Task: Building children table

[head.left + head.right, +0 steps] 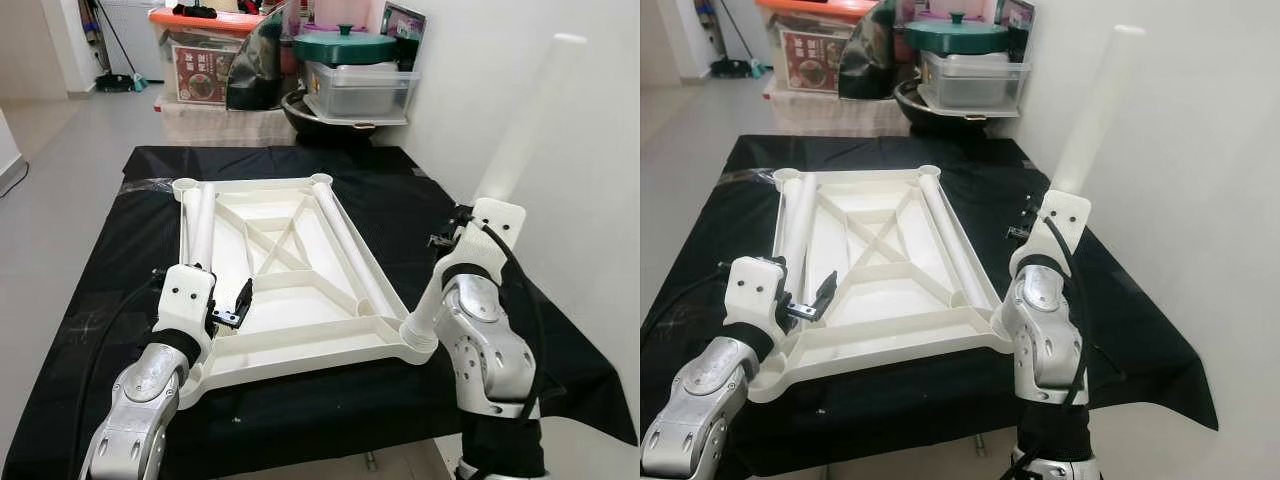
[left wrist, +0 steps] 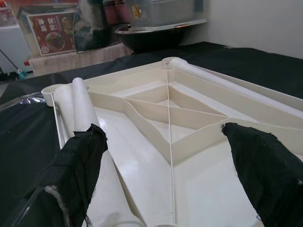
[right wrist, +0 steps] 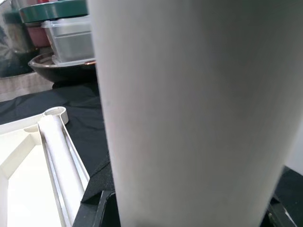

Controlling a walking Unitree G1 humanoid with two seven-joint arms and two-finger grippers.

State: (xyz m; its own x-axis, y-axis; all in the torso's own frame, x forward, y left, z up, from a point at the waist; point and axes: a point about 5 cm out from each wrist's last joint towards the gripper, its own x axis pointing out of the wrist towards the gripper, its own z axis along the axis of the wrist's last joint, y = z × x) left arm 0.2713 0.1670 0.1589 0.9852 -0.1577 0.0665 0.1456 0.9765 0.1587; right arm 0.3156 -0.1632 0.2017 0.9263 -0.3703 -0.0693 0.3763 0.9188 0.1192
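Observation:
A white table top [image 1: 300, 352] lies upside down on a black cloth [image 1: 420, 215]. Two white legs lie along its left side and another leg [image 1: 350, 250] along its right side. A fourth leg [image 1: 525, 120] stands tilted in the near right corner socket [image 1: 418, 337]. My right gripper [image 1: 462, 232] is shut on this leg partway up, and the leg [image 3: 189, 94] looms close in the right wrist view. My left gripper [image 2: 170, 175] hovers open over the near left part of the top, one finger [image 2: 75, 165] touching or just over the left legs [image 2: 83, 104].
Storage boxes [image 1: 205, 60], a green-lidded container [image 1: 345, 48] and a dark bowl [image 1: 320, 118] stand behind the cloth. A white wall [image 1: 560, 200] runs close along the right. Grey floor [image 1: 60, 160] opens on the left.

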